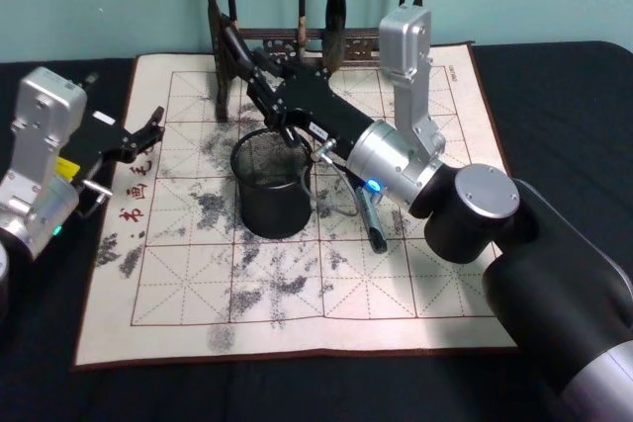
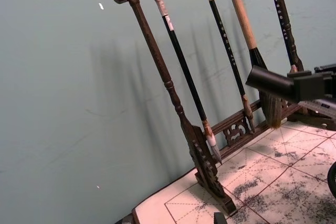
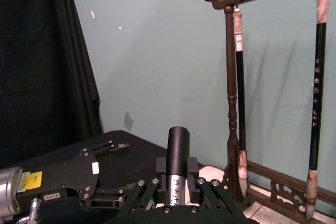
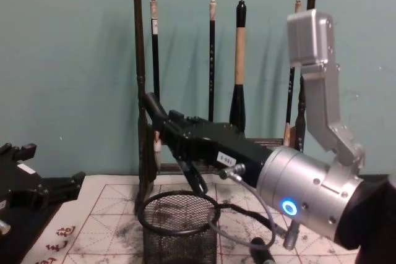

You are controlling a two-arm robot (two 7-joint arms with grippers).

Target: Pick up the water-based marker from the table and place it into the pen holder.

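**Right gripper** (image 1: 265,81): mine, at work. Fingers clamped on the water-based marker (image 1: 235,46), which I hold in the air above the pen holder's far rim. Its barrel slants up toward the left post of the brush rack (image 4: 141,60).

**Pen holder** (image 1: 262,210): black mesh cup, upright on the calligraphy mat (image 1: 297,313), nearer the mat's far edge.

**Left gripper** (image 1: 148,130): parked over the mat's left edge, fingers apart, holding nothing.

**Progress**: pick-up done. Not yet done, as I judge it: tipping the marker downward, lowering it into the cup, letting go.
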